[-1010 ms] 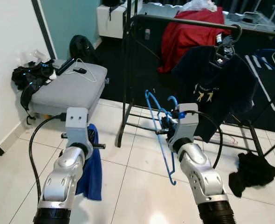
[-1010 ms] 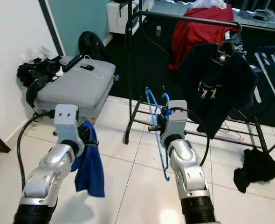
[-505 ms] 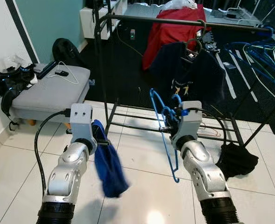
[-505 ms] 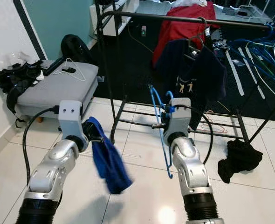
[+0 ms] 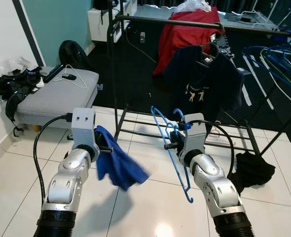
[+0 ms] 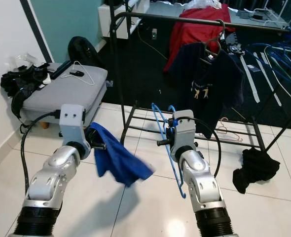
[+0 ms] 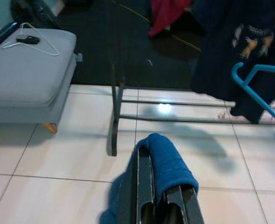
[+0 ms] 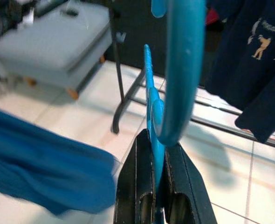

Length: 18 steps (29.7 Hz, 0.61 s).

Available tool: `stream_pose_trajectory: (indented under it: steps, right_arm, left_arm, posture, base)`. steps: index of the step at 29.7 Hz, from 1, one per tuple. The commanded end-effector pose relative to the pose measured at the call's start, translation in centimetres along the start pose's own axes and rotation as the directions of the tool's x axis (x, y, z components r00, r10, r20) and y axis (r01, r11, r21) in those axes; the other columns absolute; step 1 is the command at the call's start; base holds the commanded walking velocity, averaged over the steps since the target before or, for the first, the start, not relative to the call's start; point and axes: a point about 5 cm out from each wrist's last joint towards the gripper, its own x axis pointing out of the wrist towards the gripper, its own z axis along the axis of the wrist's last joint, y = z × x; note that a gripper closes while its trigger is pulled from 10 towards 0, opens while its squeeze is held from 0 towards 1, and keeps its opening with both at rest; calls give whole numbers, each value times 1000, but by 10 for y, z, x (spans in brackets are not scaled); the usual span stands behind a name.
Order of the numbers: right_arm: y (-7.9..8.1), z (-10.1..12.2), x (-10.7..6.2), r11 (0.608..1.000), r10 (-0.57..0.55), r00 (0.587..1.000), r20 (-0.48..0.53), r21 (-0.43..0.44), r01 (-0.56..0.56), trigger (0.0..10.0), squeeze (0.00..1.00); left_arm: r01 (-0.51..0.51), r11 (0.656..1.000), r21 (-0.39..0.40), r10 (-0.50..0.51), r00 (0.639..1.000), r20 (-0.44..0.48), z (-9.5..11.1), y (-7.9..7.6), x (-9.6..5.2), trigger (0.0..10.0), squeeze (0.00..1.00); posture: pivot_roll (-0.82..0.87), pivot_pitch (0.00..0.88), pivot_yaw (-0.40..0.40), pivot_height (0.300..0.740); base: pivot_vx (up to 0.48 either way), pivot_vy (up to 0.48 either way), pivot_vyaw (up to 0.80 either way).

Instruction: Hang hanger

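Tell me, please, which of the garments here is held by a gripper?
The blue cloth, clamped in the left gripper and swinging above the floor. The navy shirt hangs on the rack; the red garment lies behind it; the black one lies on the tiles.

Head pair: looking forward and down from above both arms onto tiled floor [image 5: 145,217], facing black clothes rack [image 5: 112,74] and grey cushioned stool [image 6: 61,94]. Left wrist view: close along its fingers, toward the same stool [image 7: 25,70] and rack base. Right wrist view: very close along its fingers, toward rack foot and navy shirt [image 8: 254,60].
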Motion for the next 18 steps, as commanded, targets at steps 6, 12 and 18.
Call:
stream_pose_trajectory:
  steps: [6, 12, 18]
  right_arm:
    - [22, 14, -19, 975, 219, 973, -71, -19, -221, 10000, 0]
    - [44, 22, -36, 886, 457, 879, -139, -20, -464, 10000, 0]
    - [50, 26, -47, 827, 538, 813, -224, -48, -560, 10000, 0]
  left_arm:
    - [-25, 990, 139, 35, 997, -68, 5, 5, 14, 10000, 0]
    - [-34, 963, 268, 72, 989, -132, 4, 9, 31, 10000, 0]
    - [-170, 896, 410, 233, 966, -109, 12, 28, 49, 10000, 0]
  posture:
    - [-19, 167, -14, 740]
    - [-26, 166, -5, 740]
    - [-31, 175, 3, 740]
  base:
    - [0, 0, 0]
    - [0, 0, 0]
    - [0, 0, 0]
